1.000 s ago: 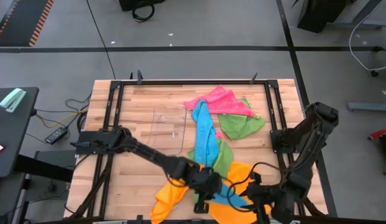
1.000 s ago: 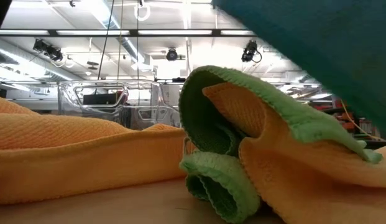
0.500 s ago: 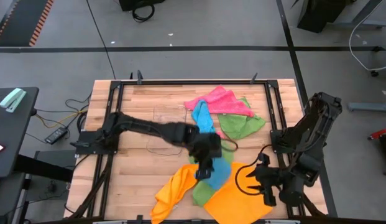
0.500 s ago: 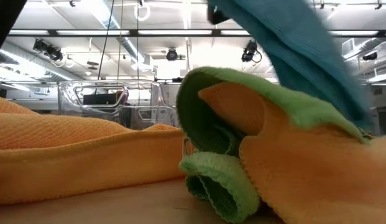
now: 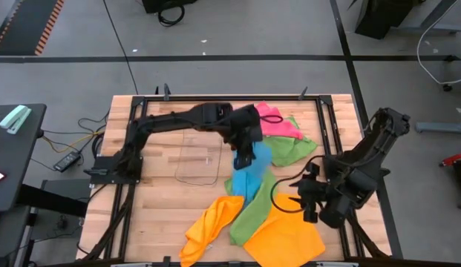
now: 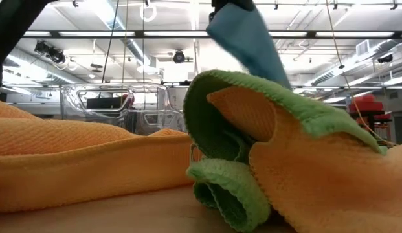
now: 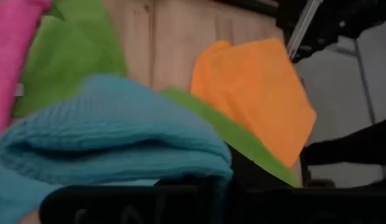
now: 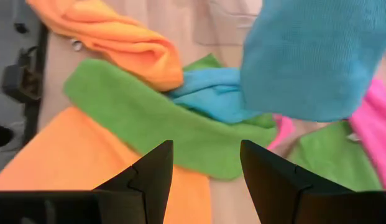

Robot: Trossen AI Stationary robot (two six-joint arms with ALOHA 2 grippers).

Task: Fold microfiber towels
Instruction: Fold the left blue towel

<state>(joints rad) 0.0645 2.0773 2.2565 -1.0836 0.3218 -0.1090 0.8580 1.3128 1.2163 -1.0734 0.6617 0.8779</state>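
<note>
Over the middle of the table my left gripper (image 5: 243, 156) is shut on a sky blue towel (image 5: 249, 178), which also shows high in the low view (image 6: 247, 45). A pink towel (image 5: 272, 119) and a green towel (image 5: 291, 148) lie at the far right. A second green towel (image 5: 254, 213) lies spread between two orange towels (image 5: 209, 230) (image 5: 288, 239) at the near edge. My right gripper (image 5: 304, 200) (image 8: 202, 180) hovers open at the right, above the larger orange towel, with nothing between its fingers. My left gripper holds the blue towel by a bunched fold of several layers (image 7: 124, 155), coming from above and slanting down. The towel hangs below the fingers. Its lower end (image 8: 211, 93) lies slack on the green towel and the table.
A small clear plastic tray (image 5: 197, 159) sits left of the blue towel. The black frame rails (image 5: 327, 126) run along the table's edges. Bare wood (image 5: 159, 200) shows at the near left.
My left gripper has swung from the near edge toward the far edge and risen, carrying one end of the blue towel. That end has lifted off the orange and green towels and come back over the towel's middle. My right gripper has drawn back toward the far edge and risen a little.
</note>
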